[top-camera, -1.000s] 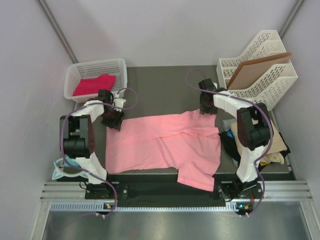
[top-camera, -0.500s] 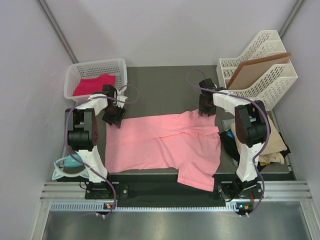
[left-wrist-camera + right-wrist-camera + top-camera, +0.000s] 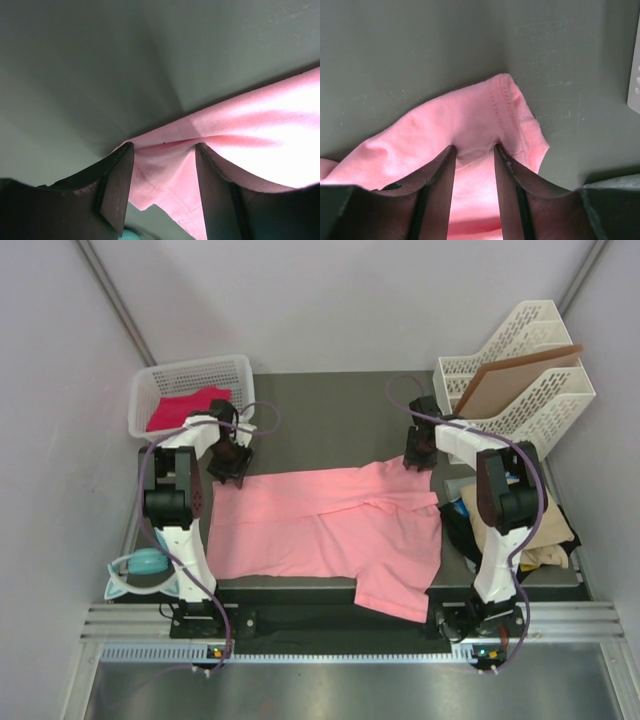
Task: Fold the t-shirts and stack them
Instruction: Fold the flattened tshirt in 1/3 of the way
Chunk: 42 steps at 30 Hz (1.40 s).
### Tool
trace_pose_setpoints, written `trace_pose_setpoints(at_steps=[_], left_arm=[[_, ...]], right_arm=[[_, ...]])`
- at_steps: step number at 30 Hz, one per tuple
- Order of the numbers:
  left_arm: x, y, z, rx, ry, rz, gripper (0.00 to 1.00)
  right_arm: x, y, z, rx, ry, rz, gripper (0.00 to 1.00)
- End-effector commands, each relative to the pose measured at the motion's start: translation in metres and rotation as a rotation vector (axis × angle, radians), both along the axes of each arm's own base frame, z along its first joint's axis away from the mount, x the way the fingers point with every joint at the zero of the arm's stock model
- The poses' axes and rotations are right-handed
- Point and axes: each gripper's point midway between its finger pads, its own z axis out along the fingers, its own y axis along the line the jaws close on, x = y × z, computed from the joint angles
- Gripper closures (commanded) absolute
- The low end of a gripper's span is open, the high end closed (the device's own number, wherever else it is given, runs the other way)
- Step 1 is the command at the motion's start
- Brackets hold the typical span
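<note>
A salmon pink t-shirt [image 3: 330, 530] lies spread across the dark table [image 3: 330, 420], its near sleeve hanging over the front edge. My left gripper [image 3: 230, 462] is part open at its far left corner, and the left wrist view shows my left gripper [image 3: 162, 147] with the pink cloth [image 3: 260, 115] lifted between the fingers. My right gripper [image 3: 418, 455] is part open at the far right corner by the hem. The right wrist view shows my right gripper [image 3: 474, 149] with the cloth [image 3: 450, 120] bunched between the fingers. A magenta-pink t-shirt [image 3: 185, 408] lies in the white basket [image 3: 240, 375].
A white file rack [image 3: 520, 370] holding a brown board [image 3: 510, 375] stands at the back right. A heap of tan, black and blue shirts [image 3: 520, 530] lies at the right edge. A teal object [image 3: 145, 562] sits by the left arm's base.
Only the left gripper has moved toward the back of the table, and the pink shirt's far edge has gone a little with it.
</note>
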Motion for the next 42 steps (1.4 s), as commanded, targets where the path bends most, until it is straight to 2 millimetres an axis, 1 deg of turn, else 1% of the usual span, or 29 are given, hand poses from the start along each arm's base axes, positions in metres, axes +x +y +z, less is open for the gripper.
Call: trace_pose_setpoints(at_steps=[1, 2, 3, 4, 5, 6, 7, 9, 10, 12, 14, 15, 18, 20, 21, 23, 24, 25, 27, 28, 30, 31, 34, 37, 40, 42], left_arm=[[-0.005, -0.014, -0.024, -0.071, 0.037, 0.029, 0.44], [-0.007, -0.017, -0.015, -0.082, 0.005, 0.029, 0.45], [-0.014, -0.019, -0.014, -0.094, 0.002, 0.026, 0.45], [-0.034, -0.019, -0.011, -0.100, 0.006, 0.022, 0.44], [-0.038, -0.019, -0.008, -0.102, -0.011, 0.019, 0.45], [-0.056, -0.018, -0.013, -0.099, 0.014, 0.018, 0.44], [-0.057, -0.018, 0.002, -0.103, -0.028, 0.015, 0.44], [-0.069, -0.018, 0.009, -0.104, -0.030, 0.010, 0.44], [-0.068, -0.017, 0.022, -0.103, -0.067, 0.012, 0.44], [-0.065, -0.015, 0.035, -0.097, -0.102, 0.014, 0.44], [-0.058, -0.013, 0.050, -0.089, -0.147, 0.021, 0.43], [-0.050, -0.010, 0.059, -0.076, -0.179, 0.031, 0.44], [-0.032, -0.003, 0.075, -0.040, -0.246, 0.055, 0.43], [-0.026, 0.000, 0.077, -0.030, -0.262, 0.061, 0.44], [-0.025, 0.004, 0.077, -0.011, -0.266, 0.069, 0.44], [-0.023, 0.006, 0.074, -0.002, -0.275, 0.076, 0.44], [-0.027, 0.007, 0.068, 0.003, -0.262, 0.086, 0.44], [-0.028, 0.020, 0.065, 0.000, -0.263, 0.128, 0.44], [-0.027, 0.030, 0.060, -0.026, -0.264, 0.176, 0.44], [-0.028, 0.040, 0.051, -0.060, -0.237, 0.215, 0.44], [-0.029, 0.049, 0.045, -0.090, -0.199, 0.257, 0.47], [-0.032, 0.055, 0.034, -0.101, -0.163, 0.279, 0.48], [-0.035, 0.056, 0.019, -0.098, -0.129, 0.279, 0.50], [-0.037, 0.055, 0.010, -0.105, -0.110, 0.285, 0.51], [-0.037, 0.052, 0.002, -0.121, -0.092, 0.288, 0.51], [-0.036, 0.051, 0.000, -0.129, -0.090, 0.291, 0.52]], right_arm=[[-0.007, -0.023, -0.017, -0.015, 0.024, -0.065, 0.63], [-0.009, -0.022, -0.010, -0.004, 0.009, -0.060, 0.63], [-0.011, -0.021, -0.009, 0.003, 0.004, -0.061, 0.63], [-0.018, -0.023, -0.014, 0.001, 0.013, -0.058, 0.63], [-0.019, -0.022, -0.008, 0.006, 0.000, -0.052, 0.63], [-0.023, -0.022, -0.009, 0.005, 0.005, -0.045, 0.63], [-0.025, -0.023, -0.008, 0.003, 0.006, -0.046, 0.63], [-0.028, -0.022, -0.004, 0.003, -0.005, -0.043, 0.63], [-0.027, -0.023, -0.003, 0.002, -0.010, -0.042, 0.63], [-0.027, -0.022, 0.000, 0.005, -0.017, -0.041, 0.63], [-0.026, -0.020, 0.003, 0.008, -0.026, -0.036, 0.63], [-0.026, -0.019, 0.004, 0.007, -0.029, -0.034, 0.63], [-0.026, -0.016, 0.007, 0.001, -0.038, -0.017, 0.63], [-0.025, -0.014, 0.011, -0.003, -0.051, -0.011, 0.63], [-0.026, -0.015, 0.012, -0.009, -0.053, -0.011, 0.63], [-0.026, -0.016, 0.016, -0.015, -0.063, -0.008, 0.63], [-0.027, -0.016, 0.017, -0.014, -0.064, -0.006, 0.63], [-0.026, -0.016, 0.018, -0.015, -0.069, -0.004, 0.63], [-0.026, -0.018, 0.022, -0.021, -0.082, -0.004, 0.63], [-0.025, -0.017, 0.023, -0.024, -0.086, -0.002, 0.63], [-0.023, -0.017, 0.027, -0.023, -0.098, -0.002, 0.63], [-0.023, -0.017, 0.028, -0.024, -0.100, -0.003, 0.64], [-0.023, -0.015, 0.028, -0.021, -0.104, 0.005, 0.64], [-0.024, -0.011, 0.028, -0.022, -0.106, 0.014, 0.65], [-0.025, -0.009, 0.027, -0.020, -0.111, 0.021, 0.66], [-0.026, -0.006, 0.027, -0.021, -0.111, 0.025, 0.66]])
